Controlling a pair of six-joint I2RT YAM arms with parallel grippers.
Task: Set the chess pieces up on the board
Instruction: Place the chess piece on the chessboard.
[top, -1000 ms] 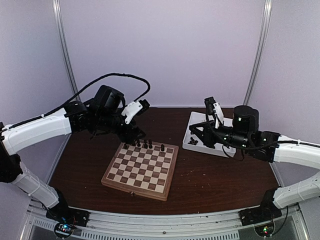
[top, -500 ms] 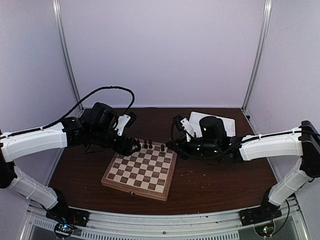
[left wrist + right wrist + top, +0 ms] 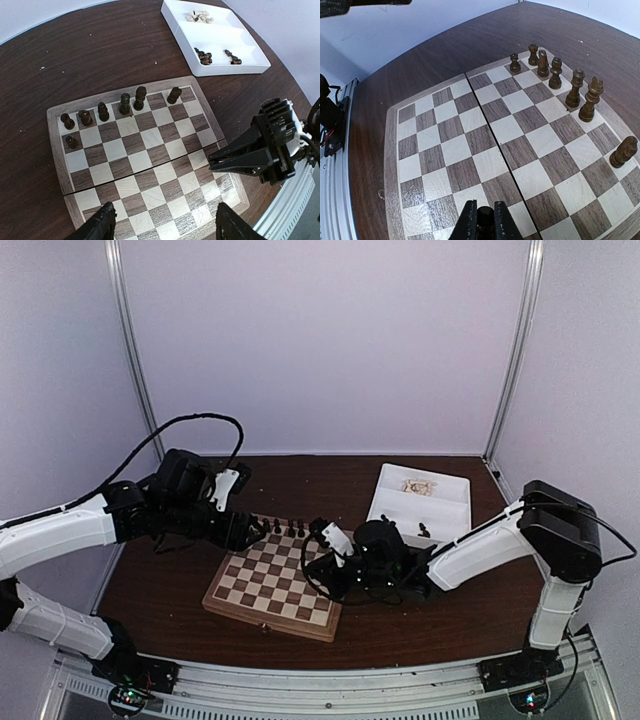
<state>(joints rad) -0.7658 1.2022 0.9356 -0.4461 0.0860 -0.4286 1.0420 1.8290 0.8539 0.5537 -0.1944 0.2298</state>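
chess piece (image 3: 485, 218) pinched — right wrist only

Dark wooden table (image 3: 330, 475) carries the board (image 3: 280, 580) and a white tray (image 3: 442, 502)

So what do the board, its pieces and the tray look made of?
Board: wood, visible grain, low satin sheen; possibly veneer. Pieces: dark, apparently stained wood, turned profiles. Tray: white, smooth, moulded compartments, probably plastic.
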